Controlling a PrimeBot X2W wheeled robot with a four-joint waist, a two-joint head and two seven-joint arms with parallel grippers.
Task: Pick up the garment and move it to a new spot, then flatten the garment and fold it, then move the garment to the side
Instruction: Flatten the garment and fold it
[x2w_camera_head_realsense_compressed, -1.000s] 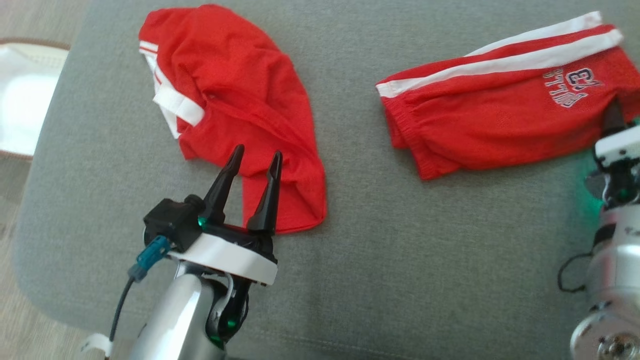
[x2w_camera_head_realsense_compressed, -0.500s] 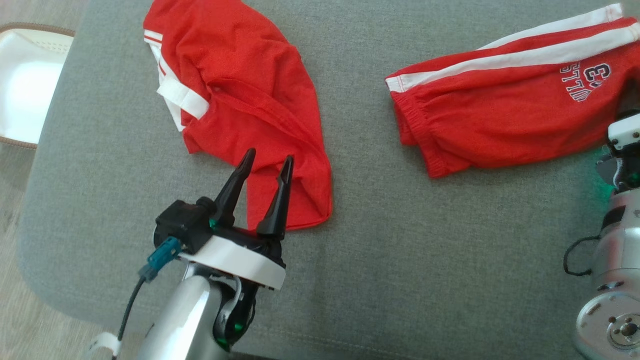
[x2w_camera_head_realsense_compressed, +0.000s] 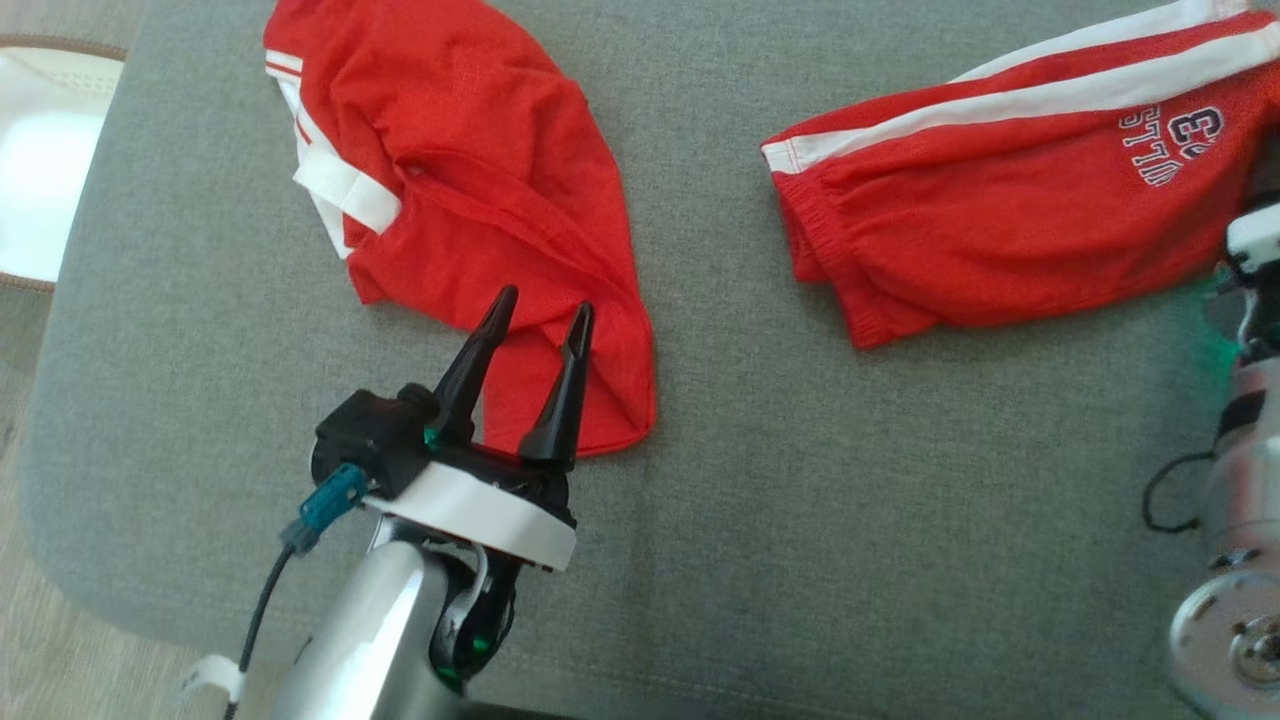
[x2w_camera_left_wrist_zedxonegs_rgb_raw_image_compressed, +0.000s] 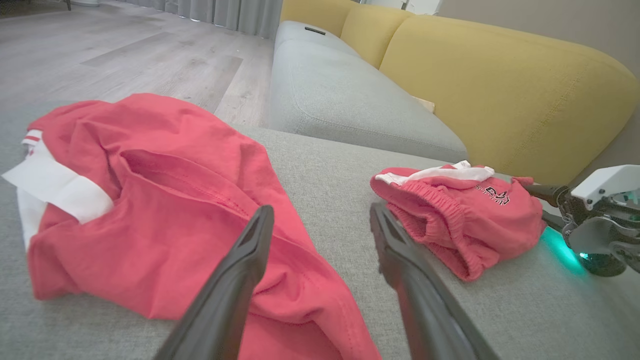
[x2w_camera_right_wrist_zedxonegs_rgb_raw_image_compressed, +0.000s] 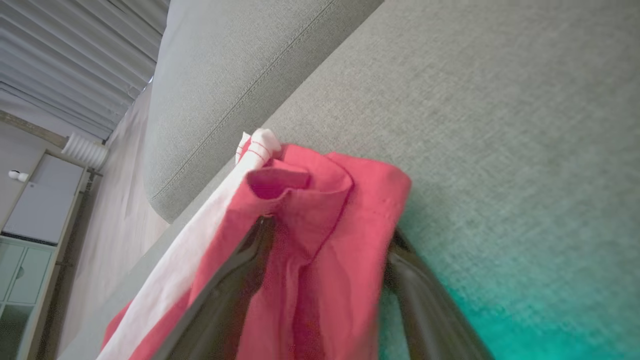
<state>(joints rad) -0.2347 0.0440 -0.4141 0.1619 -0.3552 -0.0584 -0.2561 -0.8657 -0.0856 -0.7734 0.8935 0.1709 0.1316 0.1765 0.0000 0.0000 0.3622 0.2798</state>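
**Item one:** crumpled red garment (x2w_camera_head_realsense_compressed: 470, 190), with white banding at its upper left edge. We list it on the left half of the grey cushion (x2w_camera_head_realsense_compressed: 800, 520), bunched and creased, its lower hem nearest the robot.

**Item two:** folded red shorts (x2w_camera_head_realsense_compressed: 1000, 220), with two white stripes along the far side and dark lettering (x2w_camera_head_realsense_compressed: 1172, 145) near the right end. We place them on the right of the same cushion, well apart from item one.

**Item three:** left gripper (x2w_camera_head_realsense_compressed: 546, 302), fingers spread wide, nothing in them. We note it poised over the lower hem of the crumpled red garment (whether the tips touch the cloth we cannot tell).

**Item four:** right gripper (x2w_camera_right_wrist_zedxonegs_rgb_raw_image_compressed: 330, 227), fingers likewise wide apart, one on either side of the end of the folded red shorts. Cloth is bunched between them, and we see no pinch on it. A green glow (x2w_camera_right_wrist_zedxonegs_rgb_raw_image_compressed: 500, 320) falls on the cushion beside it.

**Surroundings:** yellow sofa back (x2w_camera_left_wrist_zedxonegs_rgb_raw_image_compressed: 500, 90) and wooden floor (x2w_camera_left_wrist_zedxonegs_rgb_raw_image_compressed: 125, 55).
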